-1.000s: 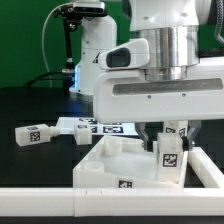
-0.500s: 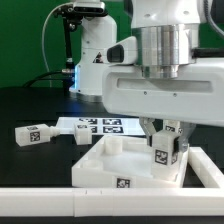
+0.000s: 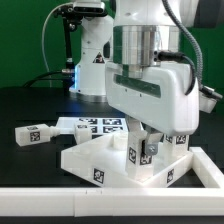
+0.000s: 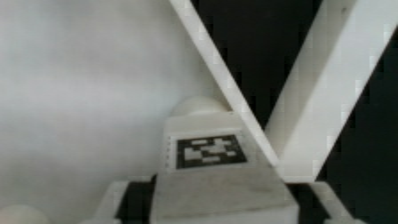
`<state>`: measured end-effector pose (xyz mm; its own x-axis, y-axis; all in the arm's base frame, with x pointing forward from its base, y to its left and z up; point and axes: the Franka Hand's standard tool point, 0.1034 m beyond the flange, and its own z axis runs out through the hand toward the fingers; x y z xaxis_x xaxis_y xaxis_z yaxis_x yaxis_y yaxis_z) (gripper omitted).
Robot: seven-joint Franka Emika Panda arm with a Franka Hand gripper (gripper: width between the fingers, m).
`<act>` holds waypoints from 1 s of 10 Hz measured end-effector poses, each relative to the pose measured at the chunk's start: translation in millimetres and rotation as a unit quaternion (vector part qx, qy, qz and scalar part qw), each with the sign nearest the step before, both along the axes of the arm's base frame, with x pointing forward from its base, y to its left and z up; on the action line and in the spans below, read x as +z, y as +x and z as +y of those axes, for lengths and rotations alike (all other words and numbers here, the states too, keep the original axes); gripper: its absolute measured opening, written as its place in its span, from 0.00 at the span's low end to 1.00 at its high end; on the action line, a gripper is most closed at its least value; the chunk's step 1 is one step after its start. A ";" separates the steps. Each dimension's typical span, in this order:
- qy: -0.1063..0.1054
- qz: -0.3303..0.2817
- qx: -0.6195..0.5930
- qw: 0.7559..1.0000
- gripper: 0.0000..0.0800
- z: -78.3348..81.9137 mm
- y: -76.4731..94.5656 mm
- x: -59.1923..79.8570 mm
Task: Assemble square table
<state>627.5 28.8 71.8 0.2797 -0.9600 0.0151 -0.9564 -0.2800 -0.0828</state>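
The square table top (image 3: pixel 80 163) is white plastic with small black-and-white square tags on its rim. The standing leg (image 3: pixel 147 154) and the loose legs (image 3: pixel 33 135) are white too, each bearing a black-and-white tag. The marker board (image 3: pixel 100 125) is white with black tags, the table (image 3: pixel 30 105) black, the rail (image 3: pixel 60 205) plain white.

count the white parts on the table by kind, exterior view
large white plastic square table top: 1
stubby white tagged legs: 4 clear, held leg in the hand, one standing behind it, two loose legs apart
flat white marker board: 1
long plain white rail: 1
total: 7, more may hide behind the arm
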 end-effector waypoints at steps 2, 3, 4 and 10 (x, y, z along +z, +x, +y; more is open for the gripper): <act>-0.001 0.000 -0.055 0.998 0.36 -8.8 0.4 0.3; -0.001 0.000 -0.067 0.998 0.36 -10.8 0.3 0.1; -0.001 0.000 -0.065 0.998 0.36 -11.2 0.2 -0.1; 0.013 -0.016 -0.023 1.000 0.80 -7.6 8.5 36.4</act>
<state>636.0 21.2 108.2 0.2356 -0.9719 -0.0014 -0.9649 -0.2337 -0.1197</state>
